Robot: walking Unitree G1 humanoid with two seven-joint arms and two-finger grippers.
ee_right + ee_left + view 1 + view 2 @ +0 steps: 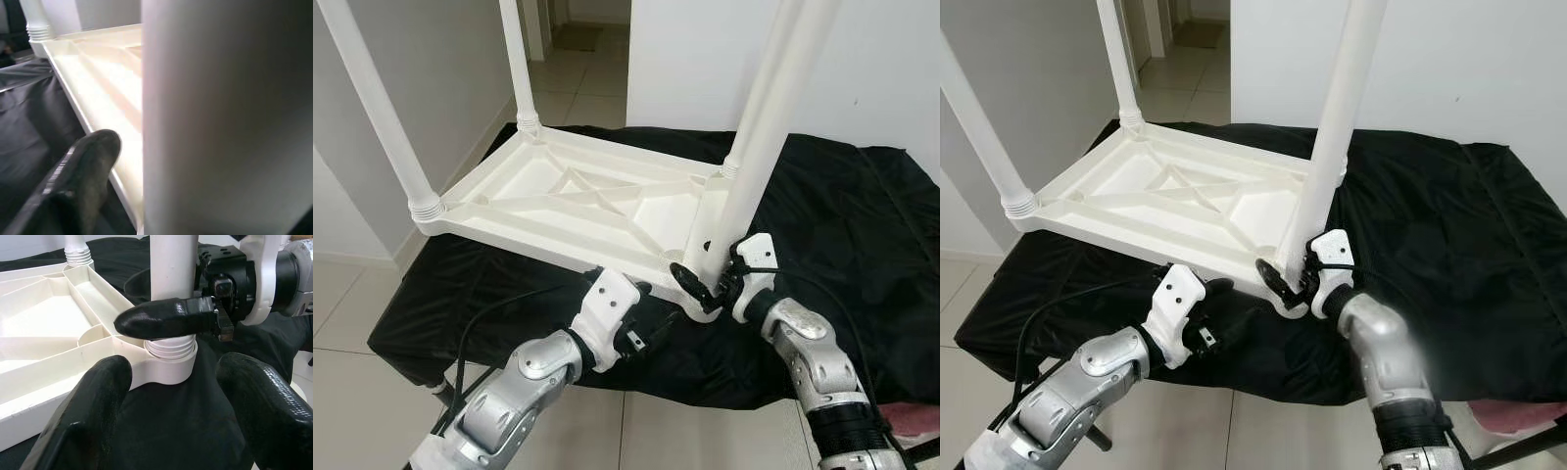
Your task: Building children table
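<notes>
Silver arms reach in nearest the camera toward the upturned white children table (578, 201), which lies top-down on a black cloth (842, 225) spread over a table. Four legs stand up from its corners; the near-right leg (759, 147) rises beside the wall (803, 59). Low on that leg, at its threaded base, the right hand (707, 281) pinches it between its fingers. Just in front of that same corner, the left hand (171, 401) hovers with fingers spread, touching nothing.
</notes>
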